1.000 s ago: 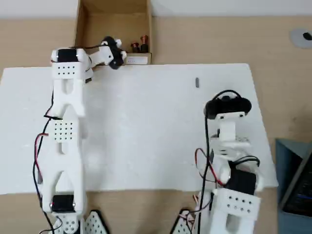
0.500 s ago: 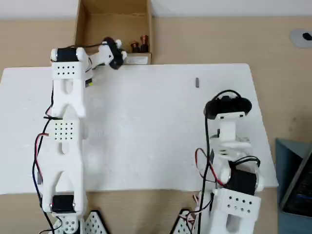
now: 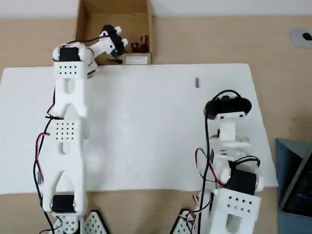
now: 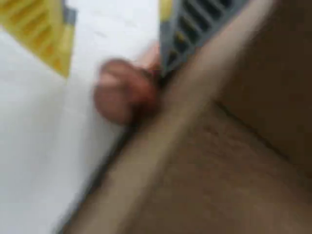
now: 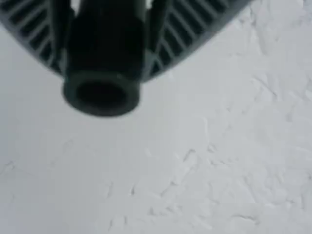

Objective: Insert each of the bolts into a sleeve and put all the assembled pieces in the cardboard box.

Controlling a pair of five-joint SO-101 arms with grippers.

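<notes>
**Left gripper nears the box**

Closer to the near wall since a second ago, the left gripper (image 3: 117, 45) hangs just outside the cardboard box (image 3: 83, 24), jaws apart, a copper piece (image 4: 124, 95) beside one finger. Right gripper (image 5: 104, 58) clamps a dark sleeve (image 5: 102, 95) above the white board (image 3: 146, 126); a small grey piece (image 3: 197, 82) lies near its far edge.

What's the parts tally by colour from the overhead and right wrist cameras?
Copper-coloured pieces in the cardboard box: 2
Grey piece on the white mat: 1
Dark sleeve between the right gripper jaws: 1
Total: 4
</notes>
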